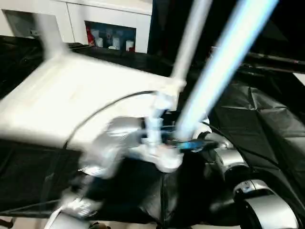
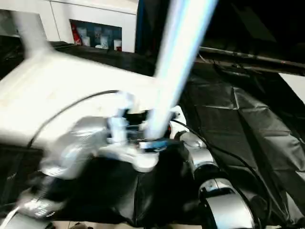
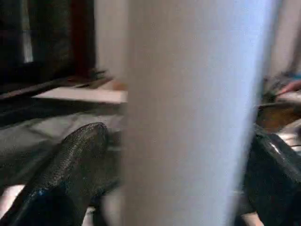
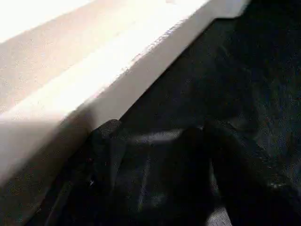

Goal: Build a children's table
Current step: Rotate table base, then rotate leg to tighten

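The children's table top [image 1: 71, 100] lies underside up on black cloth, and its edge [image 4: 70, 70] shows in the right wrist view. One white leg [image 1: 190, 38] stands in the far right corner socket, and another leg [image 1: 50, 33] rises at the far left corner. My left gripper [image 1: 178, 138] reaches across in front of the top and is shut on a third leg [image 1: 224, 62], which tilts up to the right. In the left wrist view that leg [image 3: 193, 94] sits between the two black fingers [image 3: 80, 160]. My right gripper [image 4: 169, 141] is down low, slightly open, beside the top's edge, over the cloth, with nothing in it.
Crinkled black cloth [image 1: 257, 119] covers the surface around the top. A thin black cable [image 1: 105, 107] arcs over the top to my left arm. White cabinets with a shelf of bottles [image 1: 109, 38] stand at the back. My right forearm [image 1: 233, 164] sits at the lower right.
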### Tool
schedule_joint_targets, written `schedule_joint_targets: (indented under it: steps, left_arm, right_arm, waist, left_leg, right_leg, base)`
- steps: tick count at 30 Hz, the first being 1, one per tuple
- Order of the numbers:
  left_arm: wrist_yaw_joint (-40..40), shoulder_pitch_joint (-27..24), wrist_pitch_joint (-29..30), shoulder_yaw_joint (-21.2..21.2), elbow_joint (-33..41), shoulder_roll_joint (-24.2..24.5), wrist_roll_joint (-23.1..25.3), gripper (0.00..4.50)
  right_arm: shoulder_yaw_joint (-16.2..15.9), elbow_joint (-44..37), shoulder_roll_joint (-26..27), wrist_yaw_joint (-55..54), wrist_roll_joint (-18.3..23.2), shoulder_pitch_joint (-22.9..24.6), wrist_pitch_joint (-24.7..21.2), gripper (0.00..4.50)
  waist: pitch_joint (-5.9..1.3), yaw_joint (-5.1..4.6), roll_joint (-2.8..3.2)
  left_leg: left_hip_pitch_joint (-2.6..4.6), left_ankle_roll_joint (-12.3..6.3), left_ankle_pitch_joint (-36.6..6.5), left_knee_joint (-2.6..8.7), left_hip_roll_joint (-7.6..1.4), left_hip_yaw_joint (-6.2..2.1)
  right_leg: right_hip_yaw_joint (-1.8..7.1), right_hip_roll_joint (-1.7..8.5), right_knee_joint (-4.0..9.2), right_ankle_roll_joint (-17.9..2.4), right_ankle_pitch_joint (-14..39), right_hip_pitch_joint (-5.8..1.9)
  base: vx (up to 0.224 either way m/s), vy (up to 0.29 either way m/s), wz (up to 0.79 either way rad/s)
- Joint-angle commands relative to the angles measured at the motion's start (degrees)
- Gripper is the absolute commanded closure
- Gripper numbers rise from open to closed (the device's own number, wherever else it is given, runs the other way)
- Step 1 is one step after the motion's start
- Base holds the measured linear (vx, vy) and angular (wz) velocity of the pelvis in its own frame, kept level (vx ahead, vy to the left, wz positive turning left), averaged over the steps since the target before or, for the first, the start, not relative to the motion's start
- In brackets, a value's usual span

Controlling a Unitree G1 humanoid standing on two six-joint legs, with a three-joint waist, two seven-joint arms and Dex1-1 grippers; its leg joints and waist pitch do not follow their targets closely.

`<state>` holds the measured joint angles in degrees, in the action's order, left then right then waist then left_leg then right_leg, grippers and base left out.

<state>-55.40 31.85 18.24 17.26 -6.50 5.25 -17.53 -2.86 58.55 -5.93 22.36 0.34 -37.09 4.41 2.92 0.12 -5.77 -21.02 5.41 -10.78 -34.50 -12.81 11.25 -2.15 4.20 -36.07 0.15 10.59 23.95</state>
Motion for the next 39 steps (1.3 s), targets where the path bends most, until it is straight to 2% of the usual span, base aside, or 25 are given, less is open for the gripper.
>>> schedule_joint_targets:
  steps: [1,5,6,8,9,11,13,16,18,19,20,21,22,23,24,25,26,27,28,29,31,32,33,36,39]
  left_arm:
    - [3.22,0.50,-3.61,0.33,-2.63,0.27,3.54,0.06]
    - [6.01,0.03,-6.87,-1.47,-6.16,2.14,6.13,0.06]
    - [6.37,-0.13,-7.30,-2.04,-6.92,2.66,6.43,0.06]
    - [6.53,-0.06,-8.04,-2.32,-7.93,3.27,6.95,0.06]
    - [3.60,-0.17,-6.56,-1.83,-8.05,5.57,6.64,0.06]
    - [1.82,-0.11,-5.30,-1.46,-8.05,6.64,6.22,0.06]
    - [-1.07,-0.82,-4.37,-0.97,-7.45,8.57,5.66,0.06]
    - [-6.54,-3.27,-6.02,2.61,-6.33,13.97,7.73,0.06]
    - [-7.13,-3.79,-6.46,3.62,-6.65,15.28,8.93,0.06]
    - [-7.12,-3.89,-6.51,4.14,-7.05,15.84,9.73,0.22]
    - [-6.96,-3.84,-6.14,4.66,-7.68,16.27,10.56,0.22]
    - [-6.78,-3.77,-5.42,5.07,-8.24,16.57,11.13,0.32]
    - [-6.47,-3.68,-5.05,5.35,-8.79,16.63,11.69,0.40]
    - [-5.99,-3.57,-5.15,5.58,-9.35,16.58,12.42,0.42]
    - [-5.66,-3.36,-5.14,5.76,-9.93,16.45,12.95,0.52]
    - [-5.66,-3.36,-5.14,5.76,-9.93,16.45,12.95,0.64]
    - [-6.16,-2.54,-4.58,6.06,-10.75,16.45,13.07,0.74]
    - [-6.27,-2.40,-4.52,6.13,-10.88,16.48,13.08,0.78]
    - [-7.10,-1.39,-4.21,6.60,-11.87,16.86,13.37,0.78]
    - [-7.10,-1.39,-4.21,6.60,-11.87,16.86,13.37,0.80]
    - [-7.85,-0.50,-4.66,6.96,-13.06,17.28,14.19,1.13]
    - [-8.53,0.22,-5.63,6.94,-14.54,17.52,14.89,1.20]
    - [-9.13,0.90,-5.86,6.83,-15.75,17.70,15.10,1.21]
    - [-10.17,1.60,-6.10,6.74,-17.14,18.17,15.25,1.59]
    - [-10.74,1.85,-6.02,6.66,-17.68,18.42,15.14,1.65]
  right_arm:
    - [0.17,0.24,-0.39,-0.68,0.04,-1.29,0.91,1.51]
    - [1.72,0.56,-2.07,-0.91,0.69,-1.57,1.35,1.51]
    - [2.22,0.48,-2.59,-0.73,0.97,-1.57,1.39,1.51]
    - [2.67,0.21,-3.14,-0.01,1.30,-1.50,1.37,1.51]
    - [2.66,-1.68,-4.70,3.35,1.73,-0.72,1.07,1.51]
    - [2.52,-2.56,-5.43,4.88,1.83,-0.33,0.90,1.51]
    - [1.48,-5.14,-7.27,9.26,1.78,0.87,0.53,1.51]
    - [-2.29,-12.29,-12.75,19.98,0.91,4.96,0.96,1.51]
    - [-3.32,-15.45,-15.12,23.85,1.01,6.78,1.18,1.51]
    - [-3.73,-17.09,-16.40,25.90,1.21,7.70,1.16,1.51]
    - [-4.11,-19.42,-17.99,28.09,1.56,8.90,0.92,1.51]
    - [-4.53,-22.06,-19.73,30.57,2.07,10.23,0.55,1.51]
    - [-4.83,-24.73,-21.41,32.76,2.56,11.49,-0.18,1.51]
    - [-4.99,-26.99,-22.84,34.47,2.89,12.52,-1.16,1.51]
    - [-4.98,-28.96,-24.02,35.77,3.25,13.41,-2.07,1.51]
    - [-4.98,-28.96,-24.02,35.77,3.25,13.41,-2.07,1.51]
    - [-4.94,-32.87,-25.91,38.05,4.39,15.21,-3.50,1.51]
    - [-4.94,-33.46,-26.17,38.37,4.59,15.47,-3.75,1.51]
    - [-5.00,-37.30,-27.74,40.71,6.18,17.17,-5.56,1.51]
    - [-5.00,-37.30,-27.74,40.71,6.18,17.17,-5.56,1.51]
    - [-4.95,-40.88,-28.87,42.87,7.79,18.69,-7.56,1.51]
    - [-4.67,-44.34,-29.45,44.66,10.02,20.22,-10.10,1.51]
    - [-4.64,-46.47,-29.78,45.86,11.62,21.23,-11.72,1.51]
    - [-4.99,-48.73,-30.50,47.17,12.63,22.53,-13.56,1.51]
    - [-5.07,-49.74,-30.80,47.32,12.74,23.09,-14.50,1.51]
  waist:
    - [-3.99,0.64,0.83]
    - [-3.90,1.02,1.18]
    - [-3.85,1.07,1.01]
    - [-3.87,1.32,1.08]
    - [-3.84,1.46,0.76]
    - [-3.79,1.63,0.87]
    - [-3.76,1.81,0.87]
    - [-3.75,2.20,1.04]
    - [-3.81,2.41,1.24]
    - [-3.81,2.33,1.14]
    - [-3.71,2.56,1.28]
    - [-3.57,2.73,1.15]
    - [-3.56,2.76,1.03]
    - [-3.55,2.89,1.35]
    - [-3.48,2.94,1.07]
    - [-3.45,3.04,1.06]
    - [-3.41,2.98,1.33]
    - [-3.42,3.15,1.10]
    - [-3.34,3.03,1.32]
    - [-3.37,3.11,1.52]
    - [-3.48,3.07,1.32]
    - [-3.41,3.05,1.48]
    - [-3.51,3.13,1.91]
    - [-3.57,3.01,1.93]
    - [-3.58,3.11,2.05]
  left_leg:
    - [0.30,-1.37,-9.49,3.51,-0.25,-0.13]
    - [0.58,-1.73,-9.36,3.53,-0.41,-0.05]
    - [0.65,-1.69,-9.81,3.56,-0.37,0.02]
    - [0.71,-1.51,-9.87,3.52,-0.31,0.06]
    - [0.67,-1.49,-10.60,3.59,-0.31,0.04]
    - [0.64,-1.56,-10.62,3.59,-0.29,0.01]
    - [0.68,-1.47,-10.43,3.54,-0.29,0.06]
    - [0.58,-2.00,-9.77,3.65,-0.49,-0.06]
    - [0.75,-2.26,-9.44,3.67,-0.57,-0.02]
    - [0.62,-2.40,-9.38,3.68,-0.48,0.01]
    - [0.82,-2.43,-9.98,3.71,-0.52,0.05]
    - [0.78,-2.46,-10.92,3.75,-0.59,0.02]
    - [0.72,-2.46,-11.18,3.75,-0.58,0.01]
    - [0.75,-2.34,-11.57,3.80,-0.58,-0.08]
    - [0.69,-2.33,-12.16,3.80,-0.53,-0.09]
    - [0.66,-2.24,-12.32,3.81,-0.50,-0.12]
    - [0.73,-1.99,-13.02,3.86,-0.50,-0.16]
    - [0.85,-1.95,-13.51,3.79,-0.58,-0.16]
    - [0.67,-1.97,-13.68,3.92,-0.49,-0.27]
    - [0.69,-1.98,-13.81,3.97,-0.46,-0.32]
    - [0.62,-2.11,-13.78,3.89,-0.49,-0.37]
    - [0.67,-2.41,-13.85,3.92,-0.47,-0.38]
    - [0.65,-2.54,-13.55,3.94,-0.50,-0.49]
    - [0.59,-2.46,-13.48,3.92,-0.50,-0.52]
    - [0.69,-2.17,-13.62,3.88,-0.53,-0.44]
  right_leg:
    - [1.84,2.52,3.73,-12.44,5.03,-3.52]
    - [1.76,2.39,3.65,-13.22,4.83,-3.19]
    - [1.77,2.26,3.72,-13.14,5.15,-3.16]
    - [1.79,2.30,3.68,-13.06,5.24,-3.17]
    - [1.75,2.32,3.80,-12.53,6.65,-3.18]
    - [1.77,2.36,3.80,-12.10,7.64,-3.13]
    - [1.80,2.38,3.87,-12.09,8.07,-3.09]
    - [1.78,2.40,3.72,-12.28,6.68,-3.16]
    - [1.77,2.25,3.69,-12.87,4.86,-3.16]
    - [1.77,2.23,3.62,-13.33,4.44,-3.21]
    - [1.77,2.19,3.86,-13.24,5.00,-3.11]
    - [1.82,2.23,3.97,-12.89,6.04,-3.19]
    - [1.86,2.29,3.99,-12.69,6.71,-3.24]
    - [1.87,2.43,4.05,-12.61,7.45,-3.25]
    - [1.91,2.40,4.32,-12.06,9.20,-3.23]
    - [1.88,2.45,4.42,-11.80,10.08,-3.23]
    - [1.90,2.47,4.57,-11.62,11.66,-3.05]
    - [1.92,2.49,4.74,-11.12,12.50,-3.00]
    - [1.91,2.45,4.75,-10.97,12.91,-3.10]
    - [1.89,2.39,4.86,-10.75,13.20,-3.18]
    - [1.78,2.42,4.80,-11.00,12.89,-3.12]
    - [1.81,2.33,4.98,-10.89,12.90,-3.08]
    - [1.81,2.41,4.74,-11.00,12.22,-3.12]
    - [1.69,2.42,4.69,-11.92,11.06,-3.07]
    - [1.73,2.48,4.69,-12.50,10.77,-3.00]
  base:
    - [0.000,0.000,0.00]
    - [0.000,0.000,0.00]
    - [0.000,0.000,0.00]
    - [0.000,0.000,0.00]
    - [0.000,0.000,0.00]
    - [0.000,0.000,0.00]
    - [0.000,0.000,0.00]
    - [0.000,0.000,0.00]
    - [0.000,0.000,0.00]
    - [0.000,0.000,0.00]
    - [0.000,0.000,0.00]
    - [0.000,0.000,0.00]
    - [0.000,0.000,0.00]
    - [0.000,0.000,0.00]
    - [0.000,0.000,0.00]
    - [0.000,0.000,0.00]
    - [0.000,0.000,0.00]
    - [0.000,0.000,0.00]
    - [0.000,0.000,0.00]
    - [0.000,0.000,0.00]
    - [0.000,0.000,0.00]
    - [0.000,0.000,0.00]
    - [0.000,0.000,0.00]
    - [0.000,0.000,0.00]
    - [0.000,0.000,0.00]
